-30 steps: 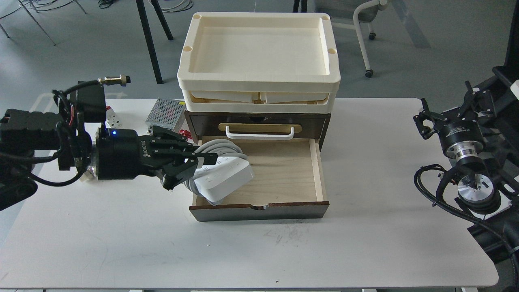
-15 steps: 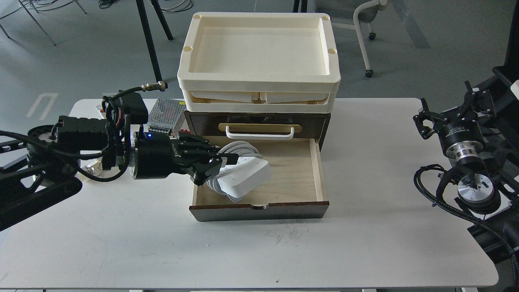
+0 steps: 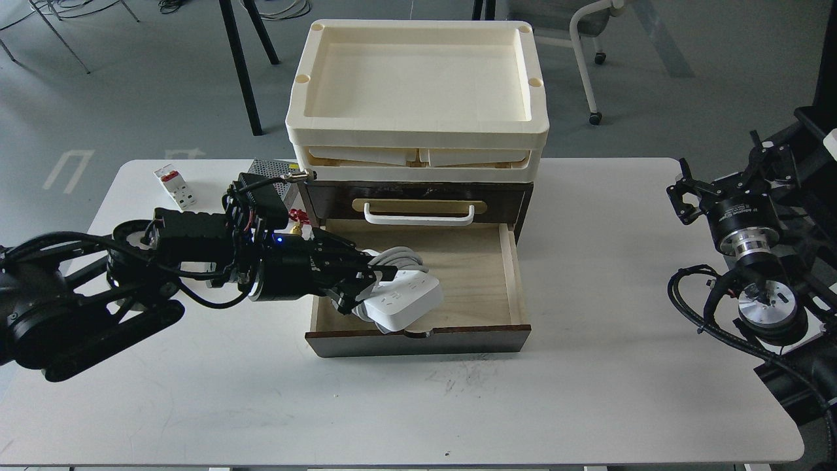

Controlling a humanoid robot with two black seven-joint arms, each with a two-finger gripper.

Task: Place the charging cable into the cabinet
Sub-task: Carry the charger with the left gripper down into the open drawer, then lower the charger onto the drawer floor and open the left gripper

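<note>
The white worktop [image 3: 392, 405] is bare along its near edge apart from a faint scuffed patch in front of the cabinet [image 3: 418, 196].

The cabinet's lower drawer [image 3: 471, 275] stands pulled out toward the viewer, its dark front panel nearest and its light wood floor exposed. The left gripper [image 3: 366, 282] reaches in over the drawer's left wall. Its jaws are closed on the charging cable [image 3: 402, 302], gripping it at the end where the grey-white cord is coiled. The cable's white block is held tilted at the left front part of the drawer, its socket face upward, its near end just beside the drawer front. Whether it touches the drawer floor cannot be determined.

At the right edge, the right gripper [image 3: 683, 193] is off the worktop and well apart from the cabinet; its jaws are wide open.

Behind the open drawer, the upper drawer is closed, with a white handle [image 3: 418, 214] on a brass plate. Left of the cabinet are a silver perforated metal box [image 3: 271, 171] and, farther left, a white-and-red breaker block [image 3: 174, 186]. Stacked cream trays [image 3: 418, 140] sit on top of the cabinet.
</note>
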